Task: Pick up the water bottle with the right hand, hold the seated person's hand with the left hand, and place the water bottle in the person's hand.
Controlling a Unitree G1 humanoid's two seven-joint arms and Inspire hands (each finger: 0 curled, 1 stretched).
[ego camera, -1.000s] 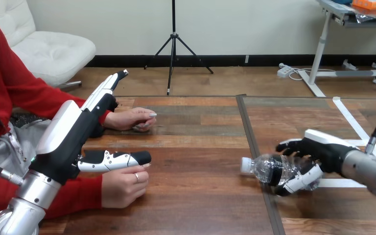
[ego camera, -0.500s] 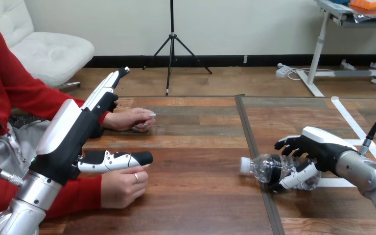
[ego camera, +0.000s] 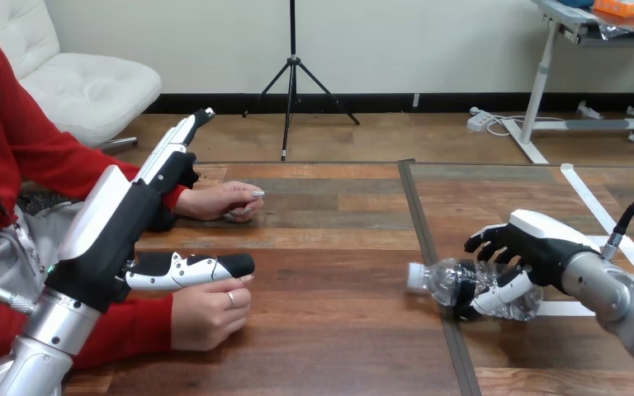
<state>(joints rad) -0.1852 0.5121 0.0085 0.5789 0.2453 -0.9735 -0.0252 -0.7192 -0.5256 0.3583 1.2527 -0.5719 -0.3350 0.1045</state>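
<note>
**Bottle's nearly gripped, now sort out the handover side**

Your right robot hand (ego camera: pixel 545 247) is closing on the water bottle (ego camera: pixel 454 285), with fingers over the top and the thumb tucked under. The bottle lies on its side, its white cap (ego camera: pixel 415 276) pointing toward the middle of the desk (ego camera: pixel 338 247). It's resting on the wood, so I'd lift straight up before travelling. Dragging a thin, crinkly bottle like that looks likely to twist it in the grip. The hand is at the fat end, away from the cap. I reckon that's good, since it leaves the neck end free for the person to take.

Your left robot hand (ego camera: pixel 128 219) is spread open, fingers straight and pointing away up the desk. Its thumb (ego camera: pixel 215 266) sticks out sideways right over the person's near hand (ego camera: pixel 206 312). It's either touching the knuckles or just above them, I can't say which, but nothing is wrapped round that hand. That hand sits loosely closed, knuckles up. My guess is you want it held and turned palm-up before the bottle arrives. The bottle is well apart from it, over on the right, so go slow and keep it level.

Count:
- one water bottle with one cap
- two robot hands
- two hands of the person (the person's far hand (ego camera: pixel 223 200) rests on the desk near your left fingers)
- one desk
</note>
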